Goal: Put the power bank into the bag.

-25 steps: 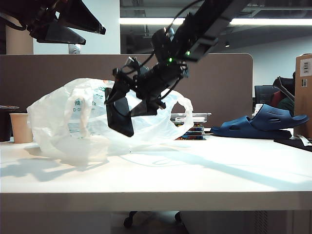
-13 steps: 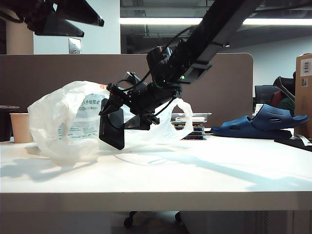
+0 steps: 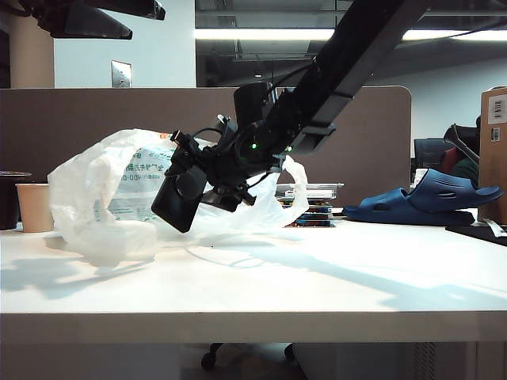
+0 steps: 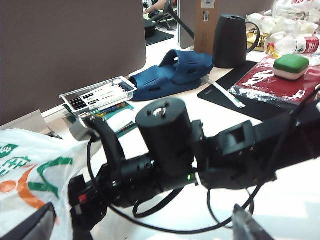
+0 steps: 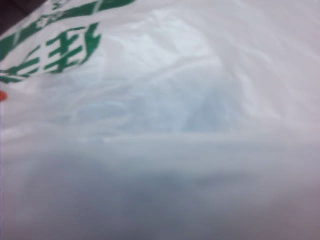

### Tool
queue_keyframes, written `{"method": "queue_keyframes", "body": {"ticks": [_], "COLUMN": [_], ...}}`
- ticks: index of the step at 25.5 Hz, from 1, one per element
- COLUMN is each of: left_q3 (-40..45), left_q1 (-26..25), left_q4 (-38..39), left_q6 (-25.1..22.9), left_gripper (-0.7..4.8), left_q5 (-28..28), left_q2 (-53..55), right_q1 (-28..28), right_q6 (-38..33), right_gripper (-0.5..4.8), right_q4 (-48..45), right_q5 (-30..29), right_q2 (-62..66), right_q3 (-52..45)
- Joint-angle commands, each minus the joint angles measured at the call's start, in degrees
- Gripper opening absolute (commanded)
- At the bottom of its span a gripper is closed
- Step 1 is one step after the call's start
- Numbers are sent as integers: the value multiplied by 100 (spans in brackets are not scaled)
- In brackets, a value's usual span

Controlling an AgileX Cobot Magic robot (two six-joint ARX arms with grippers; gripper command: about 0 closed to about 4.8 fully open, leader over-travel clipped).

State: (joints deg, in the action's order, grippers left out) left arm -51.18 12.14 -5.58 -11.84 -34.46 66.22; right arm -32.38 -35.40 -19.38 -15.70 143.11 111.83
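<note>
Exterior view, reading from the left edge: a beige paper cup stands on the white bench, with a dark container just behind it at the frame's border. Above, in the upper left corner, the left end effector hangs high over the bench, its two dark fingers spread apart with nothing between them. Below it, left of centre, the bag lies crumpled on the bench, its mouth turned toward the middle and green printing showing through the thin plastic. At the centre the right end effector comes down on a long black arm from the upper right, clenched on the power bank. The black slab hangs tilted, its lower corner just above the bench, right at the bag's opening; whether it has crossed the rim I cannot tell. Behind, right of centre, a clear tray rests on a small stack of things. Further right a pair of blue sandals lies near the back of the bench, and a cardboard box stands at the right edge.

In the left wrist view the bag's printed plastic fills the lower left, the right arm's black wrist crosses the middle, and a tray of markers, the sandals and a black jug sit beyond.

The right wrist view shows white plastic, very close and blurred, with green printing and an orange spot at the upper left.
</note>
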Motion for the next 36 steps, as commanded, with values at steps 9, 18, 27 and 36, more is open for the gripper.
{"method": "queue_keyframes", "body": {"ticks": [9, 18, 27, 36], "left_q3": [-15, -15, -17, -17], "left_q1": [-9, -9, -9, -9], "left_q4": [-131, -131, -133, -133], "left_q6": [212, 376, 374, 374], "left_gripper": [467, 467, 467, 467], "left_q5": [-31, -28, -26, -26], "left_q2": [-94, -94, -96, -96], "right_q1": [-13, -13, -15, -7], "right_q6": [-772, -1145, -1182, -1283], "right_gripper": [288, 370, 423, 423], "right_q4": [-415, -420, 474, 98], "right_q5": [551, 568, 708, 136], "right_q2": [94, 94, 94, 74], "right_q3": [46, 46, 48, 48]}}
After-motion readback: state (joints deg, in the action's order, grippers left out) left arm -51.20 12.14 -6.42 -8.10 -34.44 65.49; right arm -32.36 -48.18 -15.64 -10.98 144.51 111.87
